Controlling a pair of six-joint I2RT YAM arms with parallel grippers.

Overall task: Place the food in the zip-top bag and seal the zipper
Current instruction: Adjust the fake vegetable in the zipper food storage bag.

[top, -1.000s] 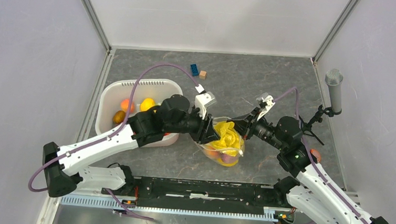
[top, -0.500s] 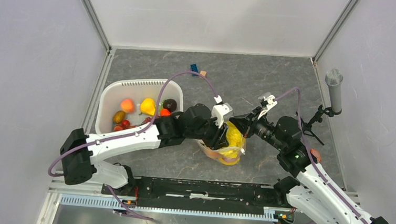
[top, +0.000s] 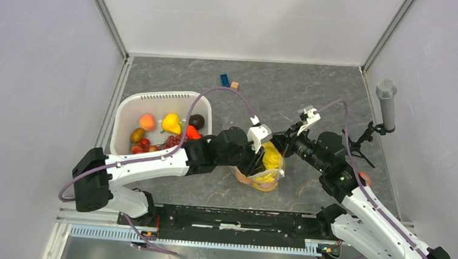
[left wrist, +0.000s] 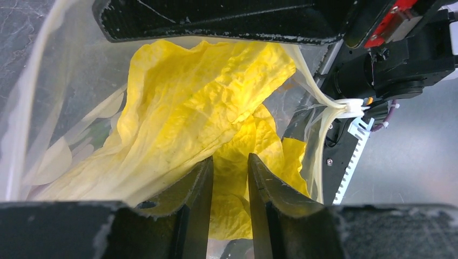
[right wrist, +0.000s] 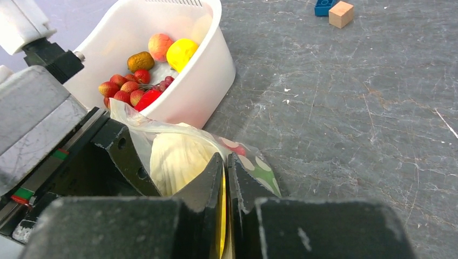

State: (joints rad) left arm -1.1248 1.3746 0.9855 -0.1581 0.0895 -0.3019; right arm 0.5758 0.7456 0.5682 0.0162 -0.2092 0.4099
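The zip-top bag (top: 269,176) stands on the table (top: 314,93), with the white basket (top: 124,107) at its 9 o'clock. The right gripper (right wrist: 226,157) pinches the bag's mouth edge at 1 o'clock. The left gripper (left wrist: 230,160), its fingers narrowly apart, is inside the mouth at the crinkled yellow piece (left wrist: 200,102).

We see two arms bolted to the black rail (top: 238,220). The left arm (top: 151,163) and right arm (top: 372,222) wear glossy white shells nearest that rail, and black joints and motor housings farther from it. A lilac cable (top: 217,91) runs along each. The left claw (left wrist: 229,162) and right claw (right wrist: 224,159) have matte black fingers, scuffed grey at the edges.
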